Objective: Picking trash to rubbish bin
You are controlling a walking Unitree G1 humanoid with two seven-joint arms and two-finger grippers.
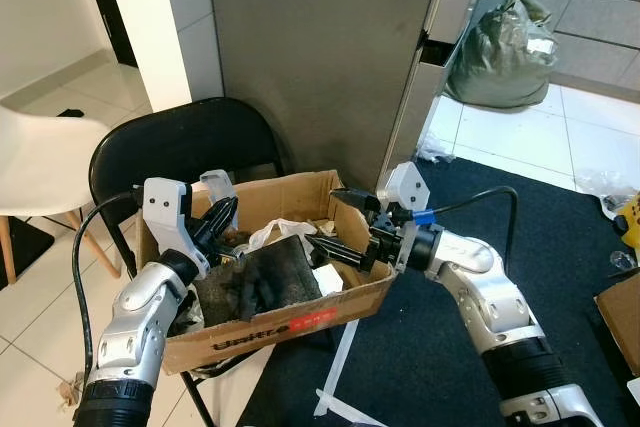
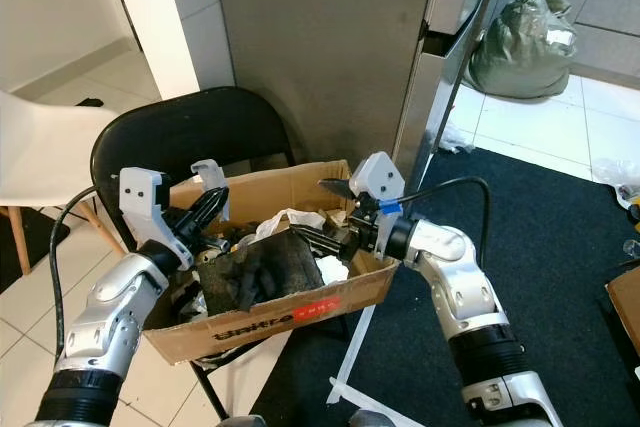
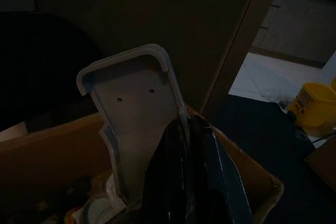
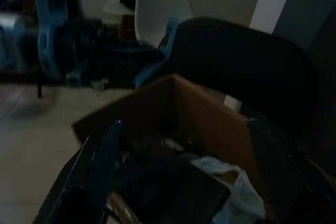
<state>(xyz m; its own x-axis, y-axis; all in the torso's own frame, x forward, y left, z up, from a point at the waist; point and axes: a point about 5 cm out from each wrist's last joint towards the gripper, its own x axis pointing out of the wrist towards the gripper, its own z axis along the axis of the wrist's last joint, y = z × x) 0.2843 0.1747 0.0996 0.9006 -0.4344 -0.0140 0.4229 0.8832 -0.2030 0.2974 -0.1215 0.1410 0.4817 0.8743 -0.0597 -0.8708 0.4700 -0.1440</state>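
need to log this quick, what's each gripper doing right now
Left gripper: shut, holding nothing, above the left end of the cardboard box.
Right gripper: open, empty, fingers spread over the box's right side.

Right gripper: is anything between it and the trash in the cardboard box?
Nothing visible. The right gripper reaches in over the cardboard box rim, jaws open, directly beside the dark cloth and white plastic bag lying on top. The left gripper sits at the opposite end.
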